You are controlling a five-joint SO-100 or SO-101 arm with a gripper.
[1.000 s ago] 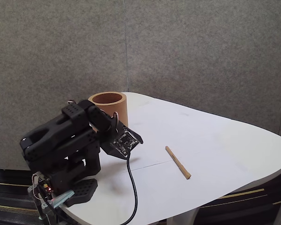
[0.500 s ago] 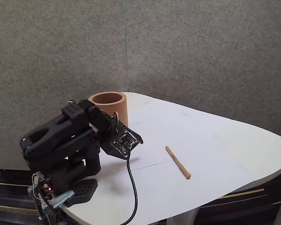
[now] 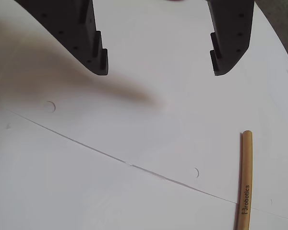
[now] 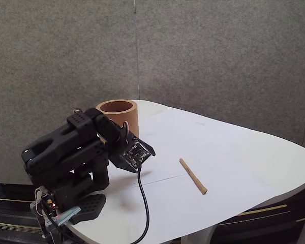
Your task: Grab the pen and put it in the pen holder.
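The pen (image 3: pixel 246 182) looks light, stiff and smooth, best pinched mid-shaft by the gripper (image 3: pixel 159 64), whose jaws stand wide apart.

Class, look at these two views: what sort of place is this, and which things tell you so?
Probably an office or lab corner: grey fabric partition panels behind a white rounded table, with a small black robot arm clamped to its edge.

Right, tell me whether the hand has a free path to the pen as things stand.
Probably yes. The hand is open above bare table, and the pen lies flat off to the right in the wrist view, with nothing between them. The pen holder stands well clear.
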